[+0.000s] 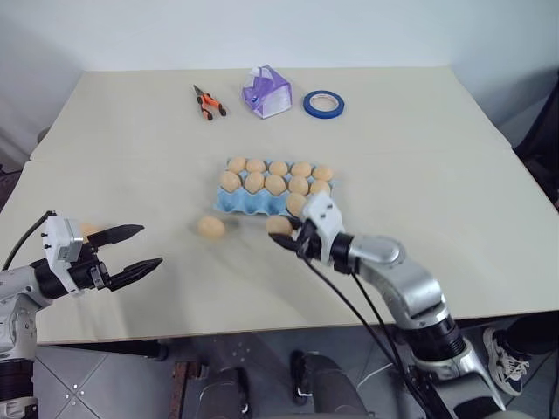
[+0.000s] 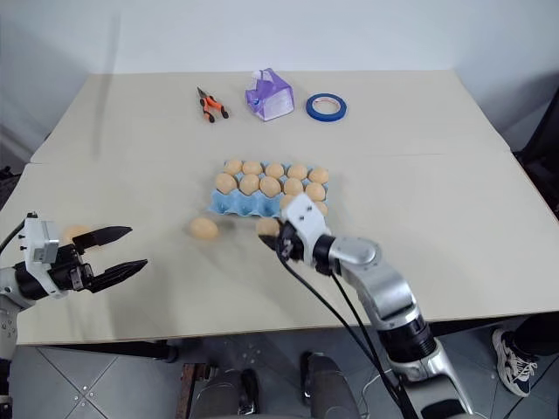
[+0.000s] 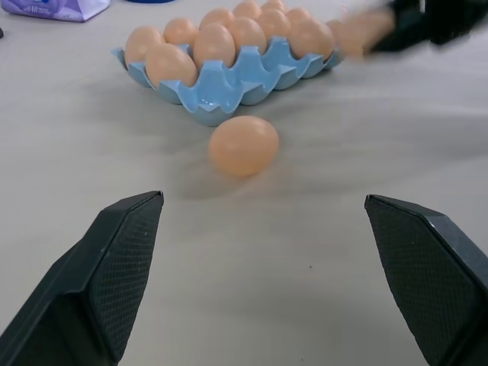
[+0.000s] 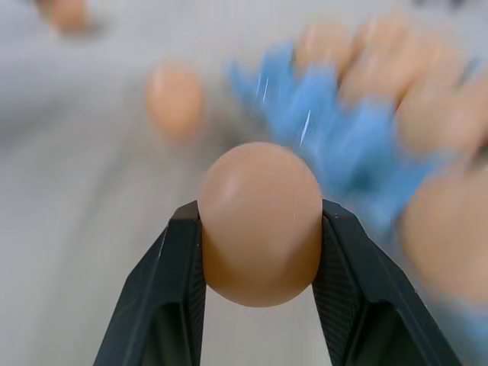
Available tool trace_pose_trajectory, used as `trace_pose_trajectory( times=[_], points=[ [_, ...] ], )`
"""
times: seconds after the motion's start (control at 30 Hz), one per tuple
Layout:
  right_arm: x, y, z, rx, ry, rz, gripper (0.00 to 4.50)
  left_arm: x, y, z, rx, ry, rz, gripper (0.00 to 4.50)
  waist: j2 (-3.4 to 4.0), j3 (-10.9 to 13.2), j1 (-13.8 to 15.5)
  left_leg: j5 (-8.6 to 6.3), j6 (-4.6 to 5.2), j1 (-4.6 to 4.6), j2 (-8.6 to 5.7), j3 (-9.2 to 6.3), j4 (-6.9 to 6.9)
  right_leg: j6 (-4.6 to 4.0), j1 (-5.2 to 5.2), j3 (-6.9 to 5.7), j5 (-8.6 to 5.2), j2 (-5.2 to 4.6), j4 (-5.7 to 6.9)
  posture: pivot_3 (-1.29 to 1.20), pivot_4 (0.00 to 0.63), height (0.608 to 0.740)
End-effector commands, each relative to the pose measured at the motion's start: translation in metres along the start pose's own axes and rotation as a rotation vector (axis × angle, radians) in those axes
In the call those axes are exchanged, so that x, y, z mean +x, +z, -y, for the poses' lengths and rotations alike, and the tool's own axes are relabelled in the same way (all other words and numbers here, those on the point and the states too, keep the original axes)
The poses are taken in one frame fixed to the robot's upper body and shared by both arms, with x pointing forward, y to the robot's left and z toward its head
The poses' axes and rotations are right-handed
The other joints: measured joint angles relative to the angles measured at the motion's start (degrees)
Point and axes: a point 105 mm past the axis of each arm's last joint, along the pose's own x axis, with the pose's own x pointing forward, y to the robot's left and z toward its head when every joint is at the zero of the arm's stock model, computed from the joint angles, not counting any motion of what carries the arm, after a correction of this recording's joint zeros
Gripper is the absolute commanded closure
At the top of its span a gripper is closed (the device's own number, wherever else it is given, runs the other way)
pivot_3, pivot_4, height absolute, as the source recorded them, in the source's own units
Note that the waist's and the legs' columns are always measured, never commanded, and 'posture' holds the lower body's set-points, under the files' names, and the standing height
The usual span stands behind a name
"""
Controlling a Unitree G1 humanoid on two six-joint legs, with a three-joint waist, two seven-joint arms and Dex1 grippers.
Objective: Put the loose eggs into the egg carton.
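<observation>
Right wrist view: right gripper (image 4: 259, 229) with jaws pinching one tan egg (image 4: 261, 223) from both sides, blurred blue egg carton (image 4: 335, 122) just behind it. Beyond, off the carton's near corner, a second loose egg (image 4: 174, 99) lying on the tabletop (image 4: 69, 229), and a third (image 4: 70, 14) well apart from the carton, at the far edge of the frame.

Left wrist view: left gripper (image 3: 271, 278) with jaws spread wide, nothing between them, pointing toward the carton. Just short of the carton's near corner, the loose egg again, resting on the tabletop, not touching the tray. Cups behind it filled with eggs; near-row cups at that corner bare blue. Dark blur of the right gripper at the carton's far end, pale egg colour smeared beside it.

From the head views, more than either wrist gives: carton in mid-tabletop with its two farther rows full of eggs, two more in the near row; held egg just off the carton's near edge, lifted clear of the tabletop by a little, as far as can be told. Left gripper well apart from the carton, off its near left side, with the third loose egg partly hidden behind the upper finger.

Well behind the carton, along the tabletop's far side: orange-handled pliers (image 1: 208, 103), a purple-and-clear small box (image 1: 266, 92), a roll of blue tape (image 1: 324, 105). Nothing lying between the held egg and the carton's bare cups.
</observation>
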Motion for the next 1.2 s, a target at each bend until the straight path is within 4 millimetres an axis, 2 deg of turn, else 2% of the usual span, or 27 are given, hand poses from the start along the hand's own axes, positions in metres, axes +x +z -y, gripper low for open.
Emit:
trace_pose_trajectory(
  times=[0.03,0.13,0.4,0.43,0.67,0.8,0.9,1.07,1.2],
  points=[
    [0.006,0.014,0.014,-0.001,-0.047,0.034,3.01,0.007,0.013,0.000,0.036,-0.013,0.050,0.00,0.00,0.00,0.03,0.00,-0.01,0.00,0.00,-0.01,-0.01,-0.01,0.00,-0.01,-0.01,0.00,-0.01,0.00,0.150,0.740],
    [0.017,0.009,0.025,-0.024,-0.069,0.010,3.01,0.012,0.014,0.000,0.038,-0.016,0.061,0.00,0.00,0.00,0.01,0.00,-0.01,-0.02,-0.01,0.00,-0.02,-0.01,0.00,-0.01,-0.01,0.00,-0.03,0.00,0.150,0.740],
    [0.034,-0.007,0.030,-0.063,-0.049,-0.045,3.01,0.014,0.018,0.000,0.053,-0.007,0.071,0.00,0.00,0.00,-0.24,0.11,0.21,-0.10,0.04,0.11,-0.04,0.00,-0.12,-0.01,-0.01,0.06,-0.02,0.00,0.150,0.740],
    [0.035,-0.007,0.028,-0.063,-0.038,-0.041,2.34,0.014,0.018,0.000,0.054,-0.005,0.071,0.00,0.00,0.00,-0.24,0.11,0.21,-0.10,0.05,0.12,-0.04,0.00,-0.12,0.00,-0.01,0.07,-0.01,0.00,0.150,0.740],
    [0.038,-0.003,0.022,-0.067,-0.001,-0.027,0.02,0.013,0.019,0.000,0.057,0.008,0.073,0.00,0.00,0.00,-0.16,0.12,0.19,-0.09,0.07,0.13,-0.04,-0.01,-0.12,0.02,-0.01,0.09,0.01,0.00,0.150,0.740],
    [0.034,0.000,0.023,-0.083,0.001,-0.023,0.02,0.013,0.019,0.001,0.058,0.011,0.074,0.00,0.00,0.00,-0.18,0.12,0.18,-0.09,0.08,0.12,-0.04,-0.01,-0.12,0.02,-0.01,0.09,0.01,0.00,0.150,0.740],
    [0.023,0.005,0.027,-0.094,0.006,-0.012,0.02,0.013,0.018,0.001,0.048,0.024,0.071,0.00,0.01,0.00,-0.10,0.12,0.18,-0.10,0.08,0.12,-0.04,-0.01,-0.13,0.02,-0.01,0.09,0.01,0.00,0.150,0.740],
    [-0.005,0.008,0.025,-0.128,0.078,0.032,0.02,0.013,0.020,0.000,0.047,0.064,0.086,0.00,0.00,0.00,0.12,0.09,0.18,-0.09,0.08,0.11,-0.06,-0.01,-0.11,0.01,-0.01,0.08,-0.03,0.00,0.150,0.740],
    [-0.040,0.003,0.030,-0.142,0.130,0.050,0.02,0.007,0.022,-0.002,0.014,0.139,0.103,0.00,0.00,0.00,0.14,0.08,0.21,-0.09,0.08,0.12,-0.05,0.00,-0.10,0.01,-0.01,0.08,-0.05,0.00,0.150,0.740]
  ],
)
